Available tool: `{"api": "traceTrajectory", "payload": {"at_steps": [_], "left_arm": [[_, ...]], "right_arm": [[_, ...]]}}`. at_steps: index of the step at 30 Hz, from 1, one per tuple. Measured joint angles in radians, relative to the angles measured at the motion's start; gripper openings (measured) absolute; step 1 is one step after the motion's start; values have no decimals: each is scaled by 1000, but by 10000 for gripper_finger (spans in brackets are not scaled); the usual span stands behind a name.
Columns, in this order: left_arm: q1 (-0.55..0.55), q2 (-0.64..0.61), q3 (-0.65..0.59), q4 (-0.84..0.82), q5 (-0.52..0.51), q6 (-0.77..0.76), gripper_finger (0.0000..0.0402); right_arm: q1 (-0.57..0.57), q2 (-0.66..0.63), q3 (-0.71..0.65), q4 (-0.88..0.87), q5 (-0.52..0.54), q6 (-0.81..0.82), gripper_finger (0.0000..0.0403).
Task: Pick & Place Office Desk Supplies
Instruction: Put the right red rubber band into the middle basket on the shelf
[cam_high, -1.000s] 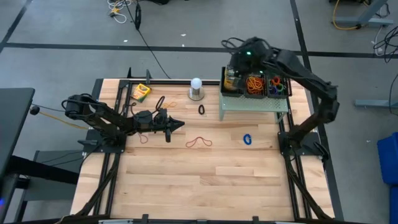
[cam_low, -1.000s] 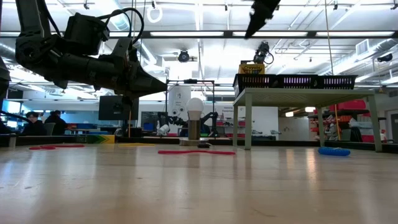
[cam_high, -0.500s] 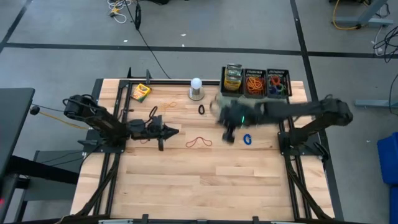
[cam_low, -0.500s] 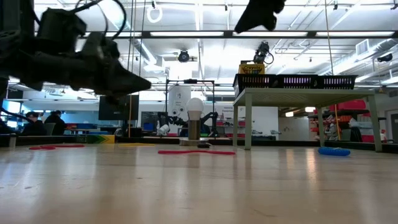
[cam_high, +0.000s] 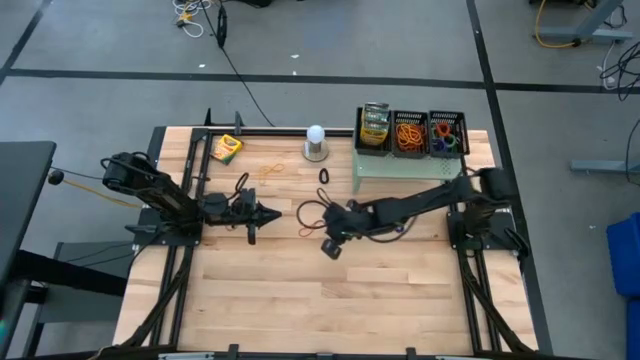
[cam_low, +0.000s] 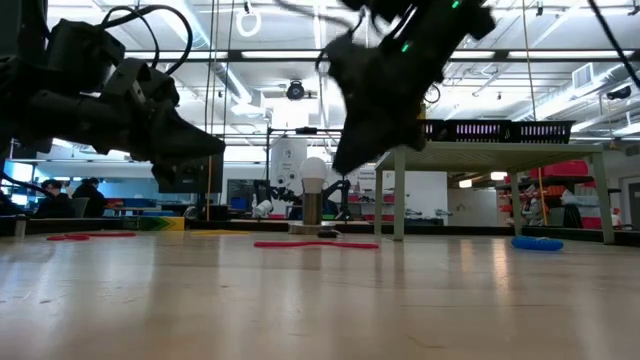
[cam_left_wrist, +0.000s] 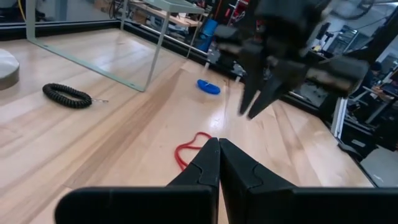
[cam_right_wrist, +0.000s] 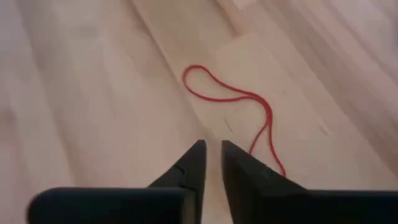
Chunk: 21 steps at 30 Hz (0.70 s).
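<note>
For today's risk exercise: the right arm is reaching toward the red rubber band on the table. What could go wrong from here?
1. The red rubber band lies flat on the wood, so the right gripper, its fingers only slightly apart, may slip over it.
2. The left gripper, shut, points at the same band, so the arms might collide.

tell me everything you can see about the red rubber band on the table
The red rubber band is a thin loop lying flat on the bare wooden table near its middle, pulled into a long, kinked, uneven outline. Nothing touches it. The right gripper hangs just above it, jaws slightly apart.
</note>
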Motion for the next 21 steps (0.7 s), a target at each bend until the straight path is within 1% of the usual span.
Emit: {"api": "traceTrajectory", "payload": {"at_steps": [5, 9, 14, 18, 21], "left_arm": [[0, 0, 0, -9, 0, -9, 6], [0, 0, 0, -9, 0, -16, 6], [0, 0, 3, -7, -7, -18, 6], [0, 0, 3, -9, -9, -20, 7], [0, 0, 3, -10, -11, -28, 7]], "right_arm": [[-45, 92, 27, -2, -14, 1, 98], [-89, 137, 32, 5, -10, 0, 119], [-143, 176, 32, 41, -3, -31, 125], [-165, 202, 33, 90, -66, -54, 125], [-163, 213, 33, 84, -70, -72, 125]]}}
